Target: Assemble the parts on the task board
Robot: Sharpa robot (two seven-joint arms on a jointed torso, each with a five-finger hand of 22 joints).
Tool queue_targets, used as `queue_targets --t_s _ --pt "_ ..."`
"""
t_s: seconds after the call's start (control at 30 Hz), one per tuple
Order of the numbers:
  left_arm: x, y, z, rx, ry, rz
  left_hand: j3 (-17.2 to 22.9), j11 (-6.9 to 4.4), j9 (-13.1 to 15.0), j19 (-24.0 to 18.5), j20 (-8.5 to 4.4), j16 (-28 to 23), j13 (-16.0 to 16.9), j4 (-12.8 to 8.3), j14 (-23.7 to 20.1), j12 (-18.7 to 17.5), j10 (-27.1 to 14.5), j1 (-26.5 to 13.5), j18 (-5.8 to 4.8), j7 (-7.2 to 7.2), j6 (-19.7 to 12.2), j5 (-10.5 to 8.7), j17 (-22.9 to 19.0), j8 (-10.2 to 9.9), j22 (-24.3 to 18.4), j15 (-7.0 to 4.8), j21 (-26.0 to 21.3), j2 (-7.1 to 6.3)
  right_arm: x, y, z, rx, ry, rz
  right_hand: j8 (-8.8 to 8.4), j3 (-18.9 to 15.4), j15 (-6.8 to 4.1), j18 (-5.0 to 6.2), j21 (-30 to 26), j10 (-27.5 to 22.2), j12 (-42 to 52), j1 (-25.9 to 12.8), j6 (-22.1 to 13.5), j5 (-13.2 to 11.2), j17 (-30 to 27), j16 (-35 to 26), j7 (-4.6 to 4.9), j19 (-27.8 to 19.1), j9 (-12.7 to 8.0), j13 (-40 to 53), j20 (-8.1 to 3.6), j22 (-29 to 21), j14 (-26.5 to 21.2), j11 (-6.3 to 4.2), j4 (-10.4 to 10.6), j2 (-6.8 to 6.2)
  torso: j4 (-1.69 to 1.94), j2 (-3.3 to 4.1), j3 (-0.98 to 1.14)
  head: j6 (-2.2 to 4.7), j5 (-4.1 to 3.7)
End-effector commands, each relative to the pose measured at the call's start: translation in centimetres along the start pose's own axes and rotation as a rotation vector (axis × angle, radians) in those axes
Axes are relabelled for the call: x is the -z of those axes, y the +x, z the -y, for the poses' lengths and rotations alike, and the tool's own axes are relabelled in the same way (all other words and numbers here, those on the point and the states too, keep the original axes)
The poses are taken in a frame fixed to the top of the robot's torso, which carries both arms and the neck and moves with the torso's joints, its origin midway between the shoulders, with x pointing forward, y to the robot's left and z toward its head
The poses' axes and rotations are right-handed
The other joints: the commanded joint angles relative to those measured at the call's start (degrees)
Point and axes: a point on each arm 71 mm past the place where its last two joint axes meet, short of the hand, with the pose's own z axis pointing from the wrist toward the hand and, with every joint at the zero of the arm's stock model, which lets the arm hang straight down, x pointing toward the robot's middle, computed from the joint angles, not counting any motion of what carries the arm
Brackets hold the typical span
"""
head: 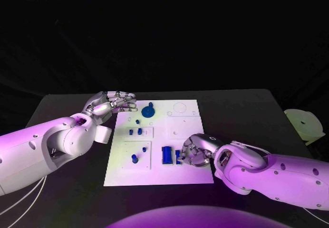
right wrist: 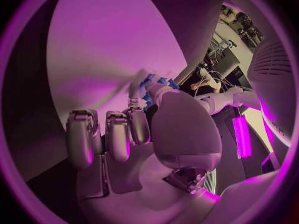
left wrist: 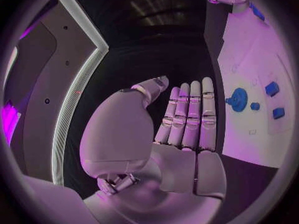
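- Fingers of the right silver hand [head: 194, 151] curl above the near right part of the white rectangular task board [head: 185, 175]; they seem to pinch a small blue part [right wrist: 148, 80] there, though I can't tell for sure.
- Just beside them, toward the left arm, lies an upright-looking blue rectangular block [head: 167, 155], long axis running away from the robot.
- The left silver hand [head: 110, 102] hovers by the board's far left corner, fingers loosely bent, holding nothing, near a blue gear-shaped piece [head: 147, 111].
- The right hand is clearly nearer the block.
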Motion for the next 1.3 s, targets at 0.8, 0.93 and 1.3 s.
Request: queue_targets --t_s 0.8,0.93,1.3 --pt "-0.2 -0.2 -0.3 0.009 0.014 0.003 0.02 0.37 -0.08 0.3 0.37 -0.3 -0.01 0.24 -0.13 -0.41 -0.04 -0.22 0.1 0.25 -0.02 0.17 0.18 -0.42 -0.15 0.32 -0.43 0.61 -0.5 -4.6 1.5 -0.403 -0.126 0.167 -2.98 -2.37 2.2 4.23 -21.94 -10.42 -21.44 4.39 -7.27 4.11 -5.49 -8.31 3.06 -5.71 -0.44 -8.25 1.72 6.73 0.74 2.86 -1.27 0.86 -0.22 -0.76 -0.34 1.5 -0.21" --pt "-0.2 -0.8 -1.0 0.016 0.016 0.033 -0.09 0.41 -0.08 0.33 0.4 -0.34 -0.01 0.38 -0.11 -0.43 -0.04 -0.4 0.1 0.29 -0.03 0.13 0.24 -0.44 -0.2 0.34 -0.51 0.56 -1.9 -6.3 3.4 -0.586 -0.123 0.199 -4.28 -1.32 3.65 8.18 -47.74 -21.41 -38.63 7.06 -11.1 4.8 -24.47 -22.51 4.91 -17.05 -0.49 -21.0 3.02 -2.84 -6.87 4.33 -3.05 1.67 -0.42 -1.75 -0.7 2.55 -0.11" --pt "-1.0 -3.6 -2.8 0.067 0.063 0.187 0.21 0.89 -0.73 -0.26 0.75 -1.86 -0.36 0.54 -1.52 -1.84 -2.28 -0.16 -0.04 0.32 -2.78 -0.05 0.29 -2.22 -0.93 0.9 -1.84 0.86 -6.5 -9.5 8.6 -0.907 -0.082 0.36 -10.9 6.59 8.81 7.97 -68.72 -29.89 -56.97 7.55 -15.94 3.3 -44.66 -52.71 9.07 -29.29 -5.84 -40.48 7.49 -17.47 -25.33 9.34 -5.06 1.73 -1.36 -4.37 -0.93 8.97 0.6"
